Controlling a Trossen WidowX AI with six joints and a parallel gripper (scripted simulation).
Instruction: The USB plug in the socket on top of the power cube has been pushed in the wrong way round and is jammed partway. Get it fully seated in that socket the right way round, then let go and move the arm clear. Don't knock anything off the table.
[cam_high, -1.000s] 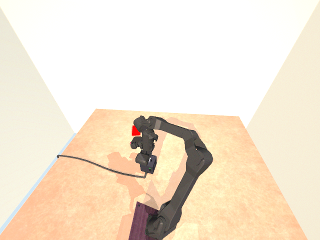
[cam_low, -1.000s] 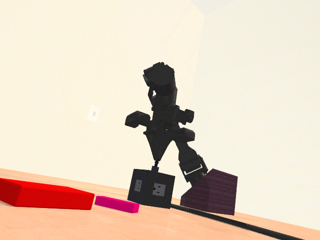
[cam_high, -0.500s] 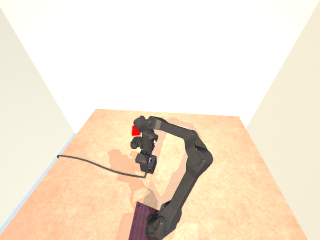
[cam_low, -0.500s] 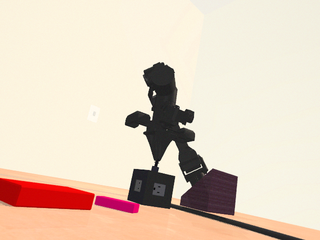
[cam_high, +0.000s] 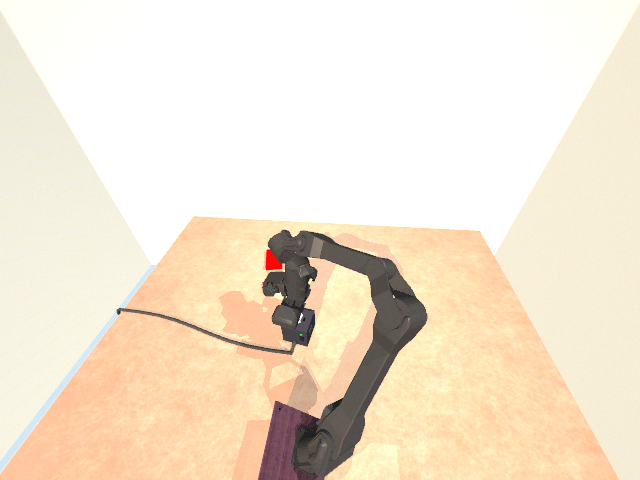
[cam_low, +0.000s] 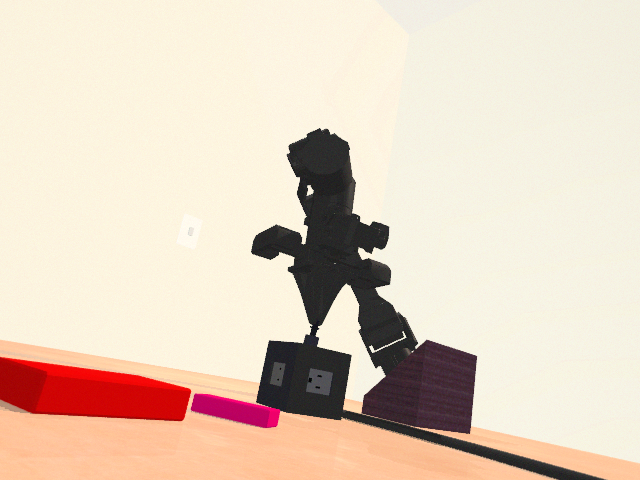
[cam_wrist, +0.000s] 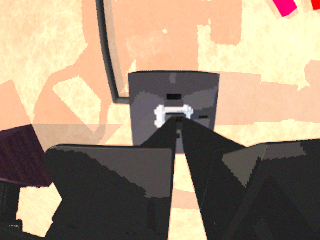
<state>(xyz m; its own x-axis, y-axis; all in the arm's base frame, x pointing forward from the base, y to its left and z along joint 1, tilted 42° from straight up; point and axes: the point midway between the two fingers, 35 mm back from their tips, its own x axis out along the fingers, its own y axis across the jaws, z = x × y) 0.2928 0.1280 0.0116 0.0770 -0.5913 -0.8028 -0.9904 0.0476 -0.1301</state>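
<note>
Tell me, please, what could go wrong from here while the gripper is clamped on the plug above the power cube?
1. The gripper is shut on the plug, which still stands proud of the power cube. Pulling or twisting could lift or tip the cube rather than free the plug.
2. The pink bar and red block lie close beside the cube. A dragged cube could shove them.
3. The cube's cable runs towards the table edge and may tug it sideways.
</note>
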